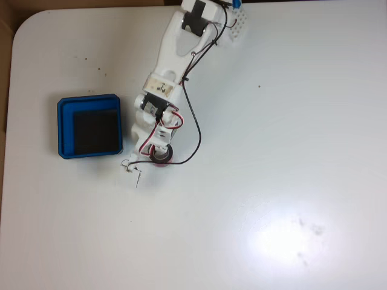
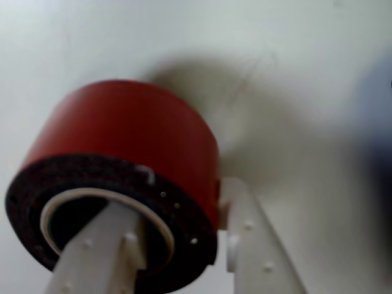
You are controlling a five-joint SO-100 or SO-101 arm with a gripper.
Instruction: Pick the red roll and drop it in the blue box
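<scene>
1. White table (image 1: 290, 151): far-left corner rounded in the overhead view, a brown strip past the left edge. The right half and the near edge are bare, with glare toward the near-right.
2. Blue box (image 1: 89, 127) sits near the left edge, about midway along it, its black floor bare. A narrow strip of bare table lies between the box's right rim and the arm (image 1: 175, 54).
3. The arm comes in from the far edge, cut off at the top of the overhead view, and slants toward the box. Red and black wires (image 1: 195, 130) loop off its right side.
4. Red roll (image 1: 161, 156) is held up off the table just right of the box's near-right corner, mostly hidden under the arm in the overhead view; only a dark-red sliver shows.
5. End effector (image 2: 177, 245): in the close view one white finger (image 2: 101, 248) passes through the roll's pale hollow centre, the other stands outside against the red wall (image 2: 122, 125). Narrow gap, pinching the roll's wall. The fingers' bases are cut off at the bottom edge.
6. A blurred bluish patch (image 2: 376, 116) at the close view's right edge is hard to make out.
</scene>
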